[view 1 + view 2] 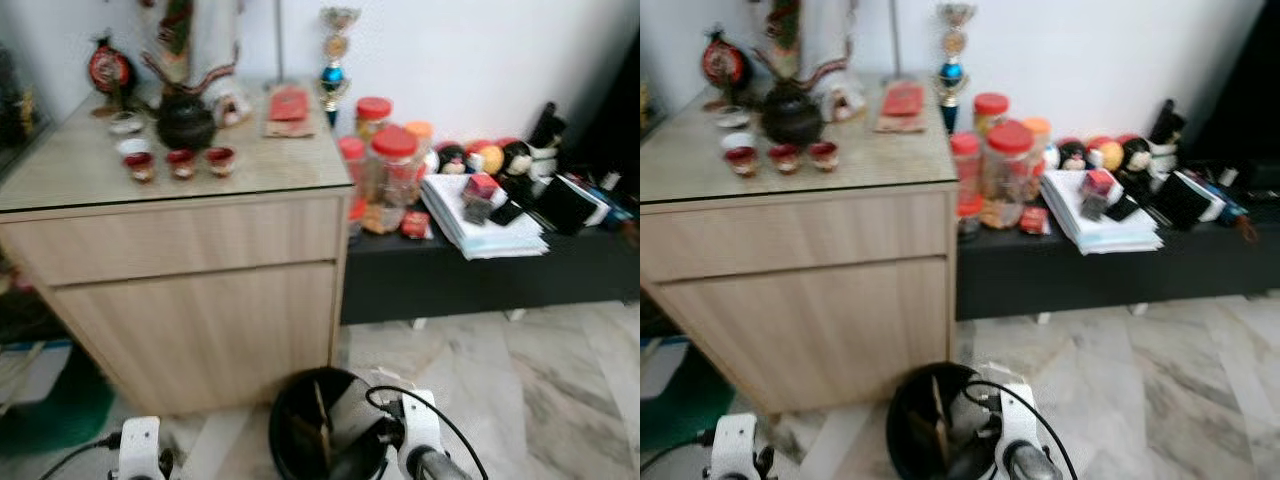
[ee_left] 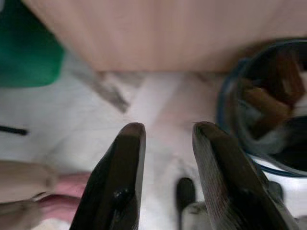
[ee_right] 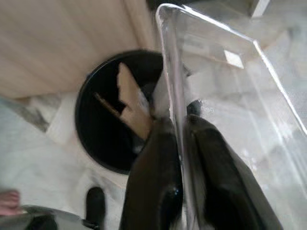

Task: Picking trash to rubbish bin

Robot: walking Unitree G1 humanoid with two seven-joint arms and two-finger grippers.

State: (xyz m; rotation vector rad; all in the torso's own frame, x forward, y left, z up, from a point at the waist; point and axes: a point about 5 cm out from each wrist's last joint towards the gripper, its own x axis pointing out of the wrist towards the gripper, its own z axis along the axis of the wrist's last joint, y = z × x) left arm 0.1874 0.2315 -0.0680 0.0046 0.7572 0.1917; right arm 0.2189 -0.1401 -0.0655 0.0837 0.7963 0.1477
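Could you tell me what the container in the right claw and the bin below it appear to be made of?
Clear container: seemingly thin glossy plastic, since the floor shows through it. Rubbish bin: probably black plastic, though its dark, smooth wall leaves that open.

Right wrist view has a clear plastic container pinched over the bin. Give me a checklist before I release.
1. Right gripper shut on the clear plastic container: ok.
2. Container above the black rubbish bin opening: partly; much of it overhangs the floor, not ok.
3. Bin has room: brown scraps inside, depth cannot tell.
4. Left gripper open, over the floor beside the bin: ok.
5. Wooden cabinet close behind the bin; clearance cannot tell.
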